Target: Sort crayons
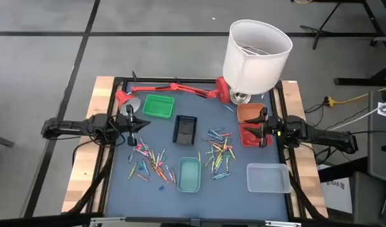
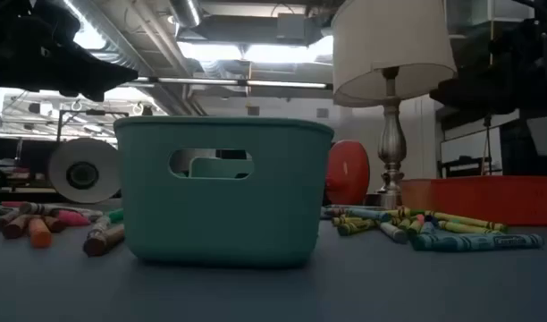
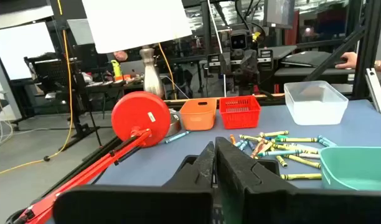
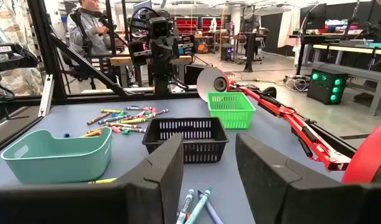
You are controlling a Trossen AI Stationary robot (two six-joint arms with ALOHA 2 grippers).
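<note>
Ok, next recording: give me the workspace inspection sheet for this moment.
Surface: dark blue tabletop in a wooden frame.
Job's things: mixed-colour wax crayons in two loose piles, left pile and right pile; none seen in a tray.
Clutter: teal plastic bin, black mesh basket, green mesh basket, orange tray, red tray, clear tray, red desk lamp, white-shaded lamp.
Grippers: left gripper shut, empty; right gripper open, empty.
Cables: yellow cable on floor.
Surroundings: seated person behind table.
</note>
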